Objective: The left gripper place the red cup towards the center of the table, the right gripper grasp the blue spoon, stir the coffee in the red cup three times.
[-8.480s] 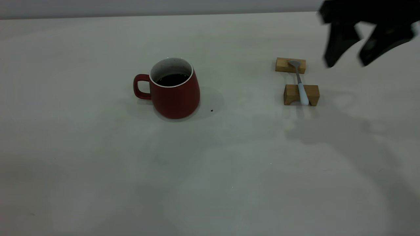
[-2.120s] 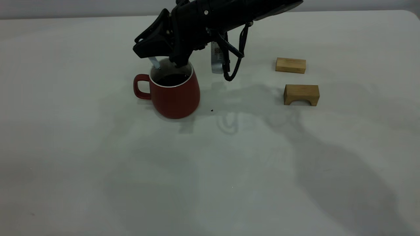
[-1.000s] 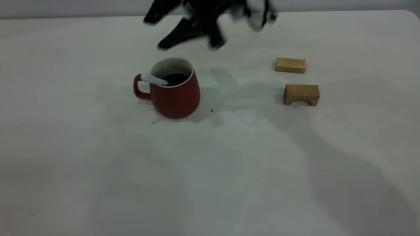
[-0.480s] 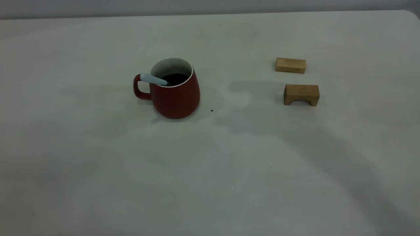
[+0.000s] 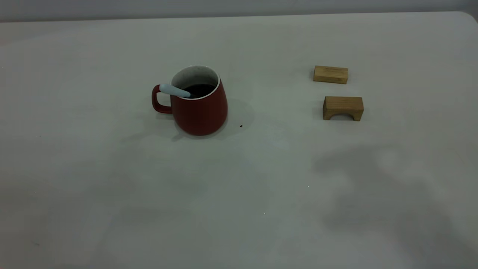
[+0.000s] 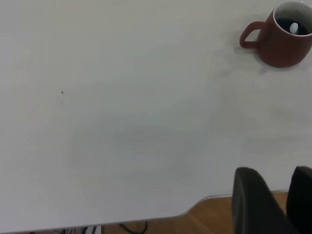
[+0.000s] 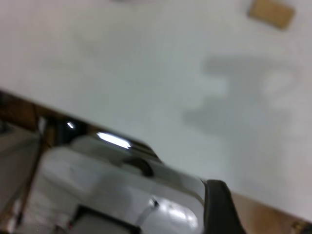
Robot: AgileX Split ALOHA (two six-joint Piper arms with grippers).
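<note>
While blue spoon (image 5: pixel 174 90) leans on red cup (image 5: pixel 199 108) rim, table (image 5: pixel 239 194) front open.

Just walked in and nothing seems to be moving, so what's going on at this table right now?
Nothing is being handled at this moment. The red cup stands on the table with dark coffee in it, and the blue spoon leans in the cup, handle over the rim above the cup's handle. Two wooden blocks sit empty off to the side. The left tool is back at the table's edge; the right tool is off the table too.
</note>
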